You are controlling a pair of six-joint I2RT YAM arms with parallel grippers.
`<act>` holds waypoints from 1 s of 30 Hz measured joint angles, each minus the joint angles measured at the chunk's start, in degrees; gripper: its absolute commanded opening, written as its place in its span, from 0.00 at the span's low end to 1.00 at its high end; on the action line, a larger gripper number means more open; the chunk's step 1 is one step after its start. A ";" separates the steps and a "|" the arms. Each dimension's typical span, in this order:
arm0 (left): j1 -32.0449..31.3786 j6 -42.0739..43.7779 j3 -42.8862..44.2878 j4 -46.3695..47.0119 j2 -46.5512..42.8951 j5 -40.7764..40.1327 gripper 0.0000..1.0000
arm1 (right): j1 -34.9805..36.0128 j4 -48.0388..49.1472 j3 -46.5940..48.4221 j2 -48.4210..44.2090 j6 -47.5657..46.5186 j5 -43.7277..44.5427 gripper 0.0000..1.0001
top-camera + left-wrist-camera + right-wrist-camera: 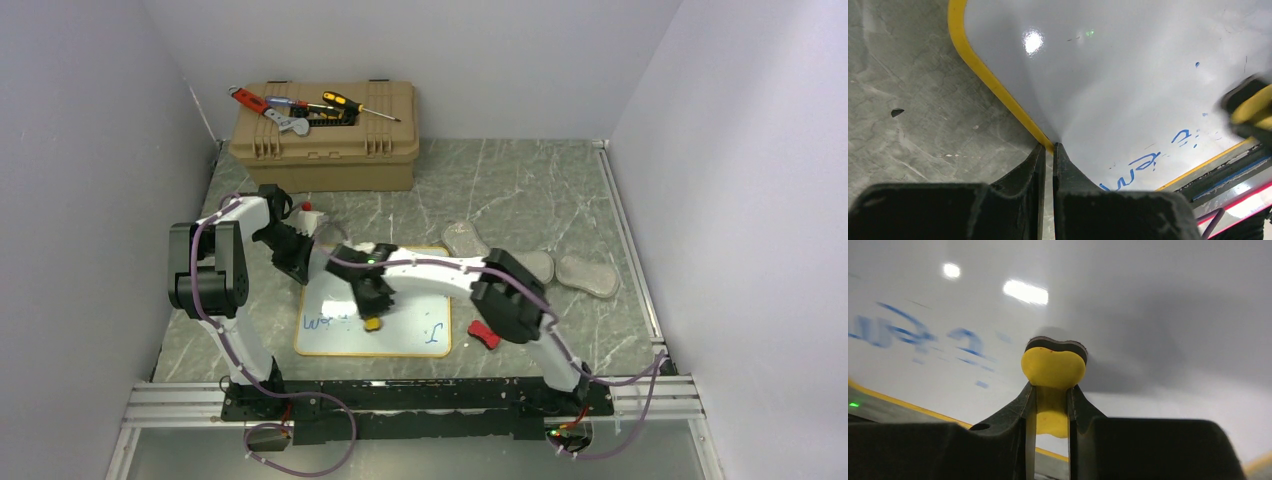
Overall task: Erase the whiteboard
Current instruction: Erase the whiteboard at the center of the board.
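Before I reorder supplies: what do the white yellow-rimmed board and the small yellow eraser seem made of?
White rectangular board: glossy coated sheet, given the sharp lamp reflections; its yellow rim could be wood or plastic. Small yellow eraser: matte plastic or foam body, dark, probably felt, wiping layer.

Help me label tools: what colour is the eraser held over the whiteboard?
The small rounded eraser is yellow with a black layer; clearest in the right wrist view.

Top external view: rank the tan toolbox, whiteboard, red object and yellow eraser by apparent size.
1. tan toolbox
2. whiteboard, slightly smaller, partly covered by the arms
3. red object and yellow eraser: both tiny; eraser partly hidden, so unranked
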 measured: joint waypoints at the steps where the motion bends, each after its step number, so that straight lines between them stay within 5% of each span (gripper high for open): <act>1: 0.00 0.00 0.04 -0.04 0.00 0.00 0.00 | 0.90 -1.92 5.11 3.08 0.00 -0.07 0.00; 7: 0.00 0.17 0.33 -0.31 0.07 -0.04 0.00 | 5.70 -3.96 31.58 19.32 0.85 -2.89 0.00; 12: -0.02 0.50 0.48 -0.55 0.17 -0.04 0.00 | 5.92 -3.58 33.29 20.68 3.87 -5.01 0.00; 22: -0.04 1.01 0.26 -0.39 0.00 0.04 0.00 | 0.15 3.43 -8.59 -5.09 6.25 -0.74 0.00; 30: -2.01 1.88 -1.03 0.48 -0.87 0.76 0.00 | -0.42 5.11 -18.49 -12.17 6.71 2.40 0.00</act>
